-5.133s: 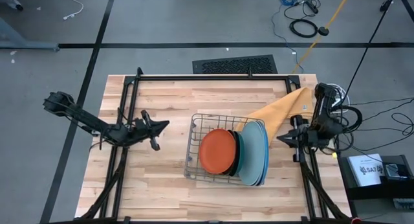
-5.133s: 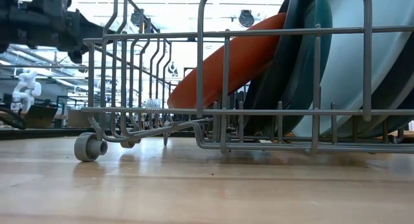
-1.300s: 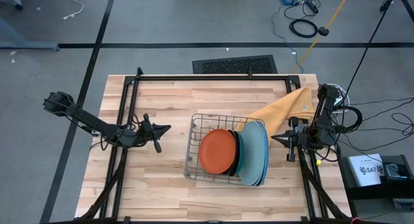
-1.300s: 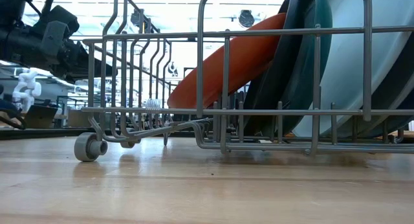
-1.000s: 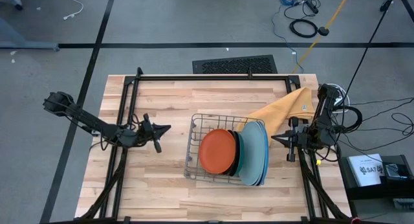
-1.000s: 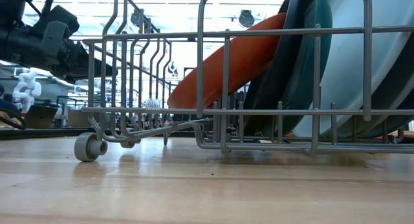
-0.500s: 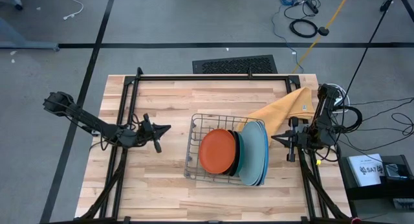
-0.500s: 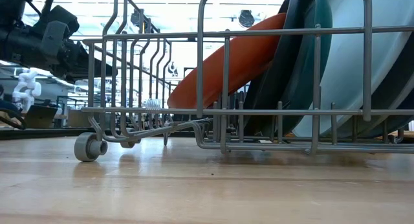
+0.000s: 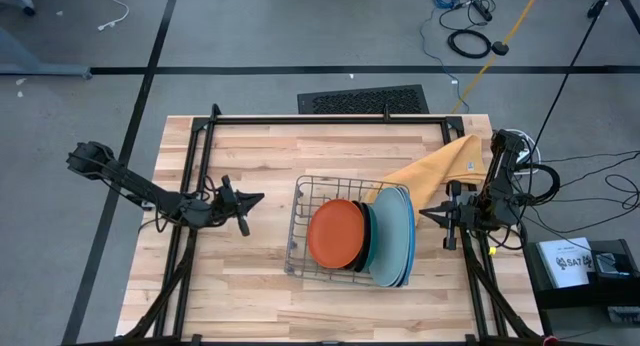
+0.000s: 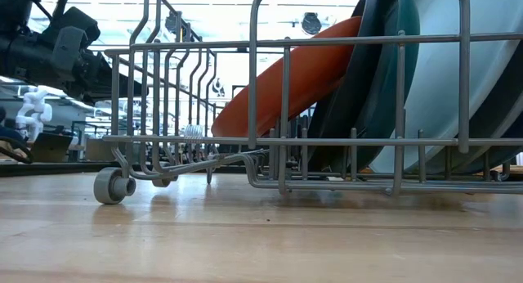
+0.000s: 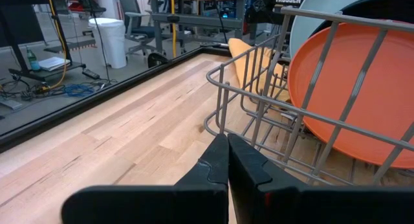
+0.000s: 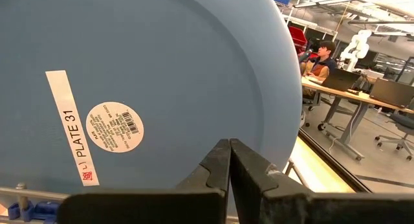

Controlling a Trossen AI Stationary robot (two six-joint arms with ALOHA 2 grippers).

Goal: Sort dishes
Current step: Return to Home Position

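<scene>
Likely homing step: left gripper [image 9: 243,198] and right gripper [image 9: 437,215] closed, empty; round orange-red plate [image 9: 335,235] racked ahead of left jaws; next, park.

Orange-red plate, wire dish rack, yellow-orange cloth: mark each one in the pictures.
orange-red plate [image 9: 335,235]: high view, the middle of its face.
wire dish rack [image 10: 204,141]: low view, its lower horizontal side rail.
yellow-orange cloth [image 9: 440,166]: high view, the middle of the part showing beyond the rack.
</scene>
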